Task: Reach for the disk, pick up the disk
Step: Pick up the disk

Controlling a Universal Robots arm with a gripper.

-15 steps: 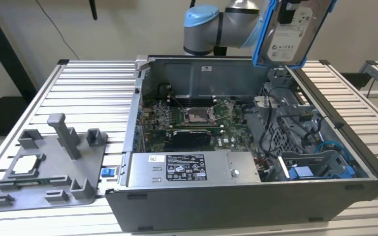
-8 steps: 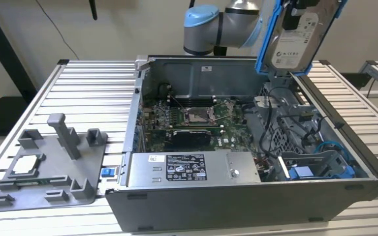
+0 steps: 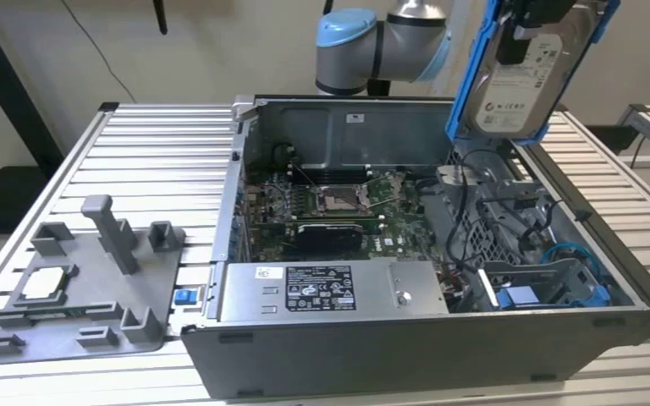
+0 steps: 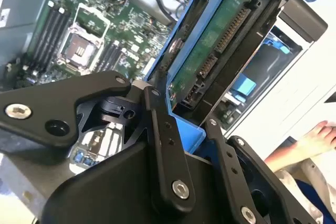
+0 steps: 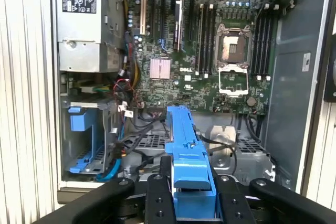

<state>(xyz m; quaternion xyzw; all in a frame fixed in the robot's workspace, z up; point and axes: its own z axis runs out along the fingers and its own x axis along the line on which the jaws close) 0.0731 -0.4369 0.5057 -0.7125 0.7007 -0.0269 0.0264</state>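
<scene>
The disk (image 3: 523,85), a silver-grey hard drive with a white label in a bright blue bracket, hangs upright in the air above the back right of the open computer case (image 3: 415,338). My gripper (image 3: 525,34) is shut on its upper end. In the second wrist view the black fingers (image 4: 157,129) clamp the blue frame of the disk (image 4: 220,51), whose green circuit side and connectors face the camera. In the first wrist view the disk (image 5: 184,145) shows edge-on between the fingers, with my gripper (image 5: 190,184) closed around it, high over the cables beside the motherboard (image 5: 210,51).
Inside the case a fixed blue bracket (image 3: 540,292) sits in the drive bay among cables. A grey fixture plate (image 3: 88,288) holding a small silver chip (image 3: 45,283) lies at the exterior view's left. Part of a person (image 4: 315,137) is beside the table.
</scene>
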